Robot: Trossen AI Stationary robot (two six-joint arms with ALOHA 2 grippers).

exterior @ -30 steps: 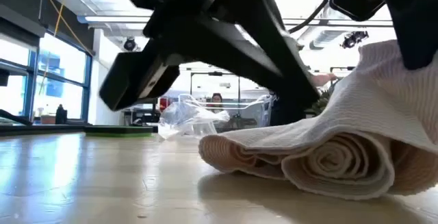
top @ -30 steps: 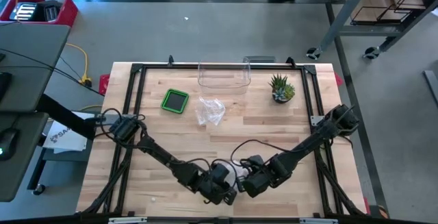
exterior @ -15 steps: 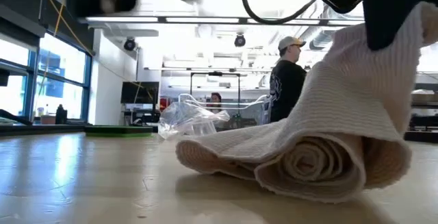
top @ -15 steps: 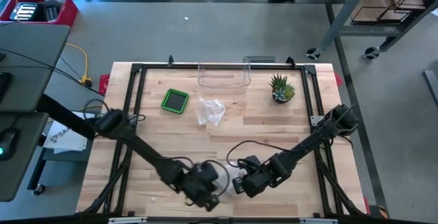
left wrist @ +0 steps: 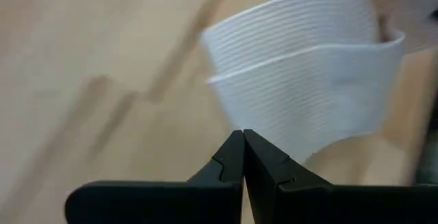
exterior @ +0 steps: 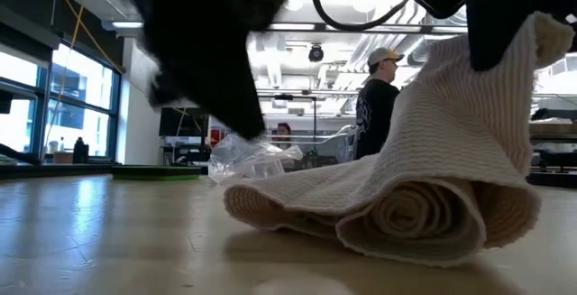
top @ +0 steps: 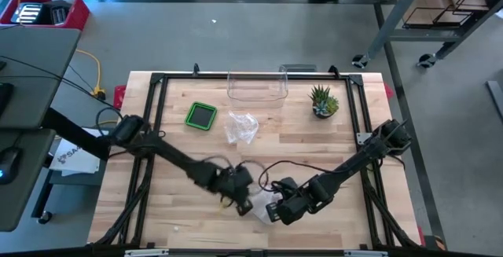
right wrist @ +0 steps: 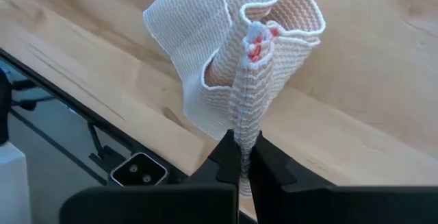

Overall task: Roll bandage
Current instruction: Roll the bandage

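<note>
Table [top: 330, 143] carries the bandage [exterior: 424, 187] near its front edge, partly rolled, one end lifted. Right gripper [right wrist: 243, 152] pinches that raised end tight. Left gripper [left wrist: 243, 157] hangs beside the bandage, fingers closed on nothing.

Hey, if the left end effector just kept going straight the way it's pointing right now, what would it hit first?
Most likely the bandage. The left end effector is shut and empty, with the white cloth lying just ahead of its tips on the table. How far ahead is hard to judge.
</note>
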